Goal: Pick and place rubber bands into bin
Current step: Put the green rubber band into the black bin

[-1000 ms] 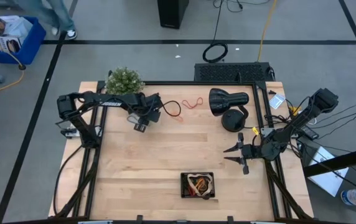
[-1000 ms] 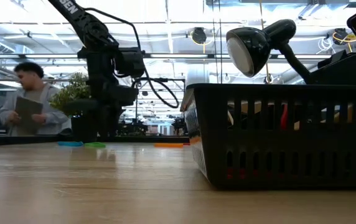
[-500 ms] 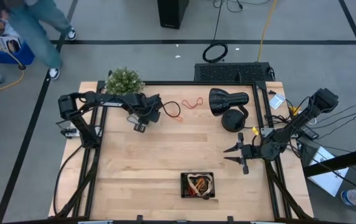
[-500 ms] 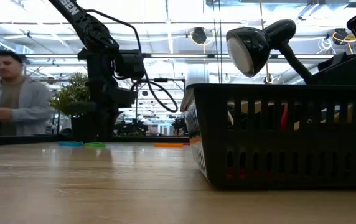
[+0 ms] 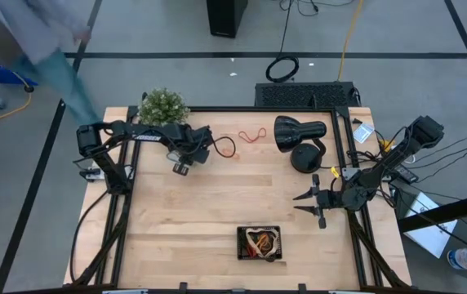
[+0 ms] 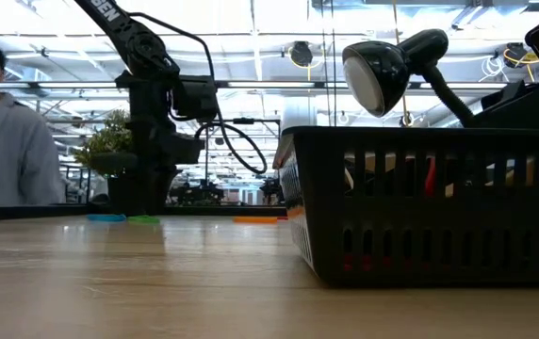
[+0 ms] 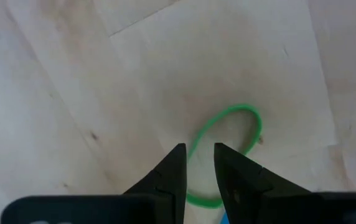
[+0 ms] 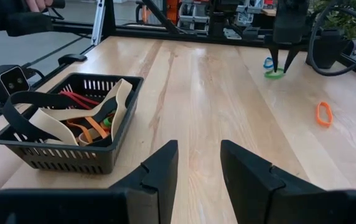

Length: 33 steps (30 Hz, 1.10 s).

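A green rubber band (image 7: 228, 146) lies flat on the wood at the far left, with a blue one (image 8: 268, 62) beside it. My left gripper (image 7: 196, 158) points straight down over it, slightly open, one side of the loop running between its fingertips; from across the table it shows as (image 8: 282, 62). An orange rubber band (image 8: 323, 113) lies farther right (image 5: 254, 135). The bin (image 5: 260, 243), a black basket near the front edge, holds several bands (image 8: 78, 121). My right gripper (image 5: 309, 204) hovers open and level by the right edge. My left gripper comes at the green band from above, and the loop's side strand (image 7: 192, 155) passes between its two fingers, close to one finger (image 7: 177, 165). A gap still shows between the tips. I cannot tell whether either finger touches the strand, which lies on the table.
A black desk lamp (image 5: 299, 135) stands at the far right and a potted plant (image 5: 163, 106) at the far left corner. A looping arm cable (image 5: 225, 145) hangs beside the left gripper. A person (image 6: 1, 132) is beyond the table's far left.
A person beyond the table's far left corner has walked past. Both arms and the bands have kept their places.
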Tool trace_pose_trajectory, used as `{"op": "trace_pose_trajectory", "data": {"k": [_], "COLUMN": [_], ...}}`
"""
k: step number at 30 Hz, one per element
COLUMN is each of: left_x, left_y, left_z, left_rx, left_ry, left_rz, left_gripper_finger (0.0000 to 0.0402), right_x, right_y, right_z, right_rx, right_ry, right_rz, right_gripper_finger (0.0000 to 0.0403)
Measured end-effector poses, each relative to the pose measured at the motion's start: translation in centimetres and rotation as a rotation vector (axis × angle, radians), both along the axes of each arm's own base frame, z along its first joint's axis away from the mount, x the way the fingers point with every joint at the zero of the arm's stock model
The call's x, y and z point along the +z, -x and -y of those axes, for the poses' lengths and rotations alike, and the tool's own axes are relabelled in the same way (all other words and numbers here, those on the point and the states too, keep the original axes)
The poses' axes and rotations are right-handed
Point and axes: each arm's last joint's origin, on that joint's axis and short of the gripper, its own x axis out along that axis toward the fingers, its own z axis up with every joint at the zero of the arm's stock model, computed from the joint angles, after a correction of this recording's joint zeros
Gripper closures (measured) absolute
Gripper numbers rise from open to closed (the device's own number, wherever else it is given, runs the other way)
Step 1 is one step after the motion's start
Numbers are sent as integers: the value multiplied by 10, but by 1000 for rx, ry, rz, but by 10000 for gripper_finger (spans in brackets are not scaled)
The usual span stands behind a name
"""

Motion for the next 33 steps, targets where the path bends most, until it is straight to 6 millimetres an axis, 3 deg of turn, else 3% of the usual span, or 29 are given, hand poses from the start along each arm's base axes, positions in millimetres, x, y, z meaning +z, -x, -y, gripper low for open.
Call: {"op": "trace_pose_trajectory", "data": {"k": [7, 17, 29, 33], "left_x": [0, -21, -23, -23], "left_y": [0, -5, -4, -4], "left_z": [-1, -3, -3, -2], "left_rx": [1, -7, -16, -17], "left_ry": [17, 46, 48, 50], "left_rz": [11, -56, -64, -66], "left_gripper_finger": [314, 314, 314, 337], "right_x": [0, -1, -2, -2], "right_y": [0, 0, 0, 0], "right_z": [0, 0, 0, 0], "right_rx": [0, -3, -3, -3], "right_ry": [0, -9, -2, -1], "right_rz": [0, -7, -16, -17], "right_gripper_finger": [287, 287, 286, 287]}}
